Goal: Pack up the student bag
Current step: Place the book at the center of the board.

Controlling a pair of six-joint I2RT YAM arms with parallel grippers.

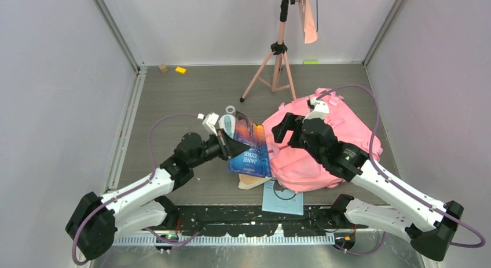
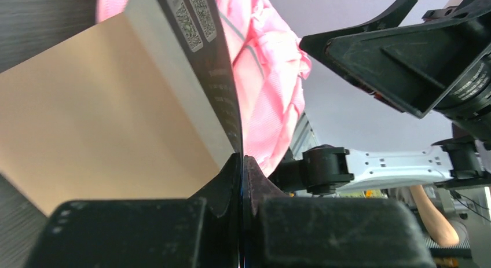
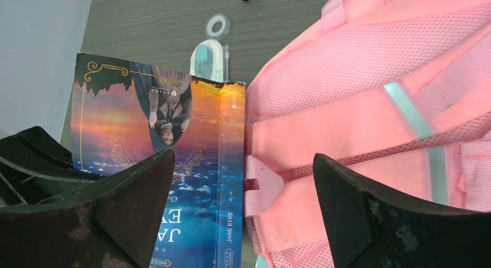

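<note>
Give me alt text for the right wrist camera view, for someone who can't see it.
The right pincer hangs wide open above a Jane Eyre paperback with a sunset cover, whose spine lies right beside the pink student bag. Beyond the book, a small tape roll and a white and teal object sit on the grey table.
</note>
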